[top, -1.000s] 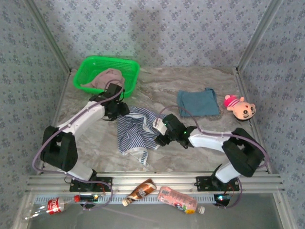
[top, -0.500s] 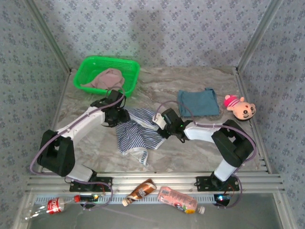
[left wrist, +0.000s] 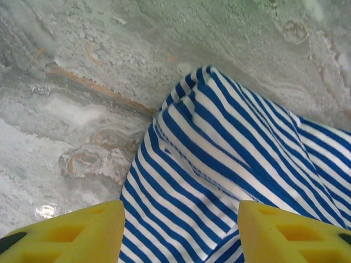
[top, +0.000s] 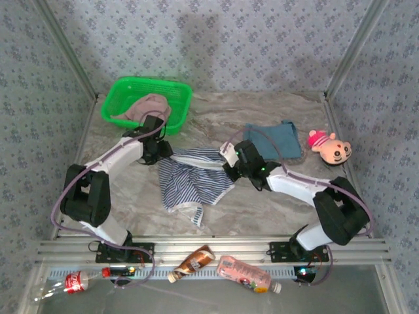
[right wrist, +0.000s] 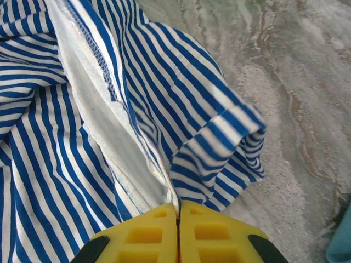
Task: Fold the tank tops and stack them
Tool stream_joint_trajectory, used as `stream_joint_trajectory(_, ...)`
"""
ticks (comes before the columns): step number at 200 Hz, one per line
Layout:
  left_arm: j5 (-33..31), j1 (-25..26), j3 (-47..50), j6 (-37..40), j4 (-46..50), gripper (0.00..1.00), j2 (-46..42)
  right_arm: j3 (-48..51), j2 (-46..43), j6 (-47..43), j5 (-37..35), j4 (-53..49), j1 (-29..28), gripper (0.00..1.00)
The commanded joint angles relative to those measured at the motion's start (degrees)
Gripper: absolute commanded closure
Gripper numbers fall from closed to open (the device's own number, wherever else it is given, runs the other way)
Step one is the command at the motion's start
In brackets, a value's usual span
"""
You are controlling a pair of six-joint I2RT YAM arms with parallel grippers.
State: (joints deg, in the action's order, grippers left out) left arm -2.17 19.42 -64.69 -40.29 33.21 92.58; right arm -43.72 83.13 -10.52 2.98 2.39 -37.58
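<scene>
At the centre of the counter (top: 249, 209), a little toward the left edge, the striped top (top: 190, 186) lies loosely spread, with a rumpled strap trailing toward the near edge. The right jaws are pressed together on the top's right margin. In the right wrist view the two yellow pads (right wrist: 214, 233) meet flush, and a white-seamed fold of the striped top (right wrist: 137, 126) runs straight into the line where they meet, so the cloth is pinched there. The left jaws stand spread at the top's far left corner. In the left wrist view one pad (left wrist: 66, 233) sits over bare counter at the cloth's edge and the other over the stripes. The corner of the striped top (left wrist: 219, 164) lies between and beyond them; whether the pads touch it cannot be told.

The teal top (top: 272, 140) lies flat and folded toward the far right corner, just beside the right arm's wrist. A plush toy (top: 329, 147) sits near it at the right edge. The pink top (top: 149, 108) is heaped in a green basket (top: 124, 91) at the far left corner. Three bottles (top: 245, 275) lie below the near edge.
</scene>
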Motion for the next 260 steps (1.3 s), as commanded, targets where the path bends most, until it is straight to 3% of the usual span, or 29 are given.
stream_joint_trajectory(1,2.34,-0.97,-1.43,0.11,-3.32,0.43,1.70,2.08,-2.31,1.28,0.71,-3.10,0.36,0.91)
stream_joint_trajectory(105,8.73,-1.31,-6.53,-4.29,-10.17,0.47,11.99,7.10,-5.44,6.48,1.37,-3.31,2.44,0.93)
stream_joint_trajectory(146,12.38,-0.57,-8.03,-4.73,-10.98,0.65,14.62,7.23,-5.88,7.22,1.33,-3.52,2.90,0.93)
stream_joint_trajectory(168,12.65,-0.52,-8.73,-4.24,-10.33,0.82,14.79,6.98,-6.65,7.62,1.50,-3.36,3.52,0.94)
stream_joint_trajectory(198,10.87,-0.61,-14.06,-1.09,-2.51,1.00,12.55,4.36,-9.26,6.91,0.73,-4.99,4.76,0.94)
stream_joint_trajectory(260,4.25,-0.44,-37.89,8.97,21.55,1.00,3.39,-12.87,-13.96,-3.75,-0.17,-8.15,9.30,0.95)
